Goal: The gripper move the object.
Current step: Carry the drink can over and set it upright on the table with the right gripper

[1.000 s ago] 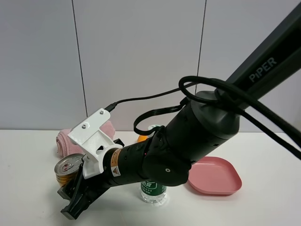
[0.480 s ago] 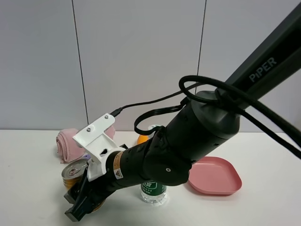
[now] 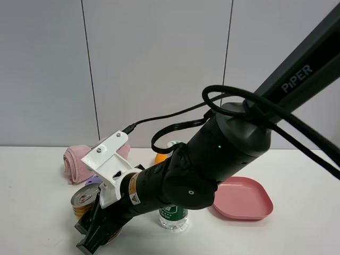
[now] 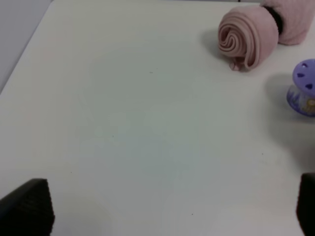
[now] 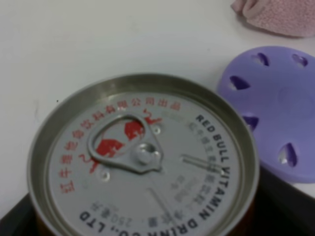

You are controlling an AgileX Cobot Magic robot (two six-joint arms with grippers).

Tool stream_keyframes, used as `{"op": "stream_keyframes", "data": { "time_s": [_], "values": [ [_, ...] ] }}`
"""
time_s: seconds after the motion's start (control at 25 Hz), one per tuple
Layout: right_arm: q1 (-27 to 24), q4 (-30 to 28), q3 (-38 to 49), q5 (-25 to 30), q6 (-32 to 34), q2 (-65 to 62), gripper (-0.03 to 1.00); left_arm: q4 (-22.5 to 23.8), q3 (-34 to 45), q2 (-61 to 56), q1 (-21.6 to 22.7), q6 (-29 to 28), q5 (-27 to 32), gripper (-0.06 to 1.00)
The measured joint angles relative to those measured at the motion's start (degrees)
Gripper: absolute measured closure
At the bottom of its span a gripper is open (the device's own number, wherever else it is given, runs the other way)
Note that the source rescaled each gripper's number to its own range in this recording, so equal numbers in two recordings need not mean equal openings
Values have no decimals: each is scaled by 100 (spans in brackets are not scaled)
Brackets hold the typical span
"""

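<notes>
The gold-yellow Red Bull can (image 3: 86,196) with its silver pull-tab top (image 5: 142,157) sits between the black jaws of my right gripper (image 3: 100,229), low over the white table at front left. The jaws show as dark corners on either side of the can in the right wrist view. The right arm reaches across from the right, with its white bracket (image 3: 109,159) above the can. The can is tilted, right beside the purple tub (image 5: 278,108). Whether it touches the table is hidden. My left gripper (image 4: 167,211) is open and empty over bare table, its fingertips (image 4: 27,206) wide apart.
The purple air-freshener tub (image 3: 93,181) stands just behind the can and shows in the left wrist view (image 4: 304,88). A rolled pink towel (image 3: 76,160) lies at the back left. A clear water bottle (image 3: 172,215) stands under the arm, and a pink plate (image 3: 244,199) lies to the right.
My right gripper has carried the can down and a little to the right, closer to the table and the purple tub.
</notes>
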Motion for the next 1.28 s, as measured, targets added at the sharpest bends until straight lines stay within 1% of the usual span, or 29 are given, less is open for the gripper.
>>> {"op": "stream_keyframes", "data": {
  "time_s": [0.08, 0.28, 0.4, 0.44, 0.52, 0.6, 0.64, 0.88, 1.28],
  "values": [
    [0, -4, 0, 29, 0, 0, 96, 0, 0, 0, 0, 0, 0, -6],
    [0, -4, 0, 327, 0, 0, 96, 0, 0, 0, 0, 0, 0, -6],
    [0, -4, -6, 391, 46, -5, 96, 0, 0, 0, 0, 0, 0, -6],
    [0, -4, -6, 391, 59, -9, 95, 0, 0, 0, 0, 0, 0, -6],
    [-5, -4, -6, 391, 85, -9, 81, 0, 0, 0, 0, 0, 0, -6],
    [-5, -4, -6, 325, 140, -9, 72, 0, 0, 0, 0, 0, 0, -6],
    [-5, -4, -6, 278, 161, -9, 70, 0, 0, 0, 0, 0, 0, -6],
    [-5, -112, -6, 257, 193, -9, 67, 0, 0, 0, 0, 0, 0, -6],
    [-5, -112, -6, 304, 194, -237, 67, 0, 0, 0, 0, 0, 0, -6]
  ]
}}
